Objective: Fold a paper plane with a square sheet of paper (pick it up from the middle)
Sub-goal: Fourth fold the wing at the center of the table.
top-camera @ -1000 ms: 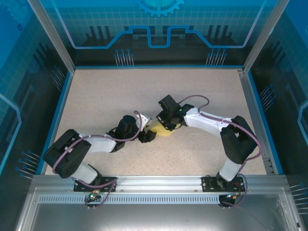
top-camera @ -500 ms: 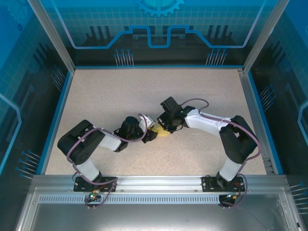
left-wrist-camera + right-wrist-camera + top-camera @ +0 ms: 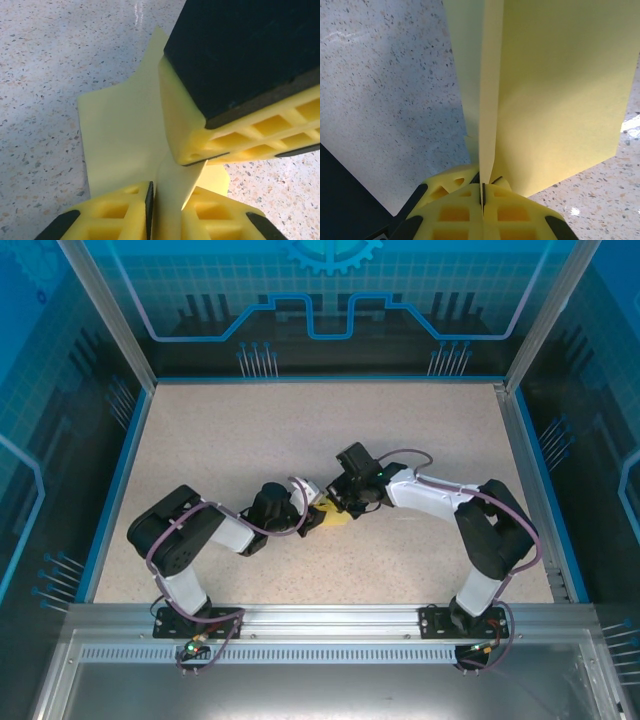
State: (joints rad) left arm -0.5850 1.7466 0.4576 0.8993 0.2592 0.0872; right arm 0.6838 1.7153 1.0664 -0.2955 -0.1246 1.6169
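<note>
Near the middle of the table, a little toward its near edge, the folded yellow paper is between both grippers. The right gripper is clamped tight on a crease. The left gripper is closing on a flap just beside it, fingers nearly together. With two grippers this close, any pull apart or twist could tear the thin sheet or skew the fold, and a slipping flap would spoil the crease.
</note>
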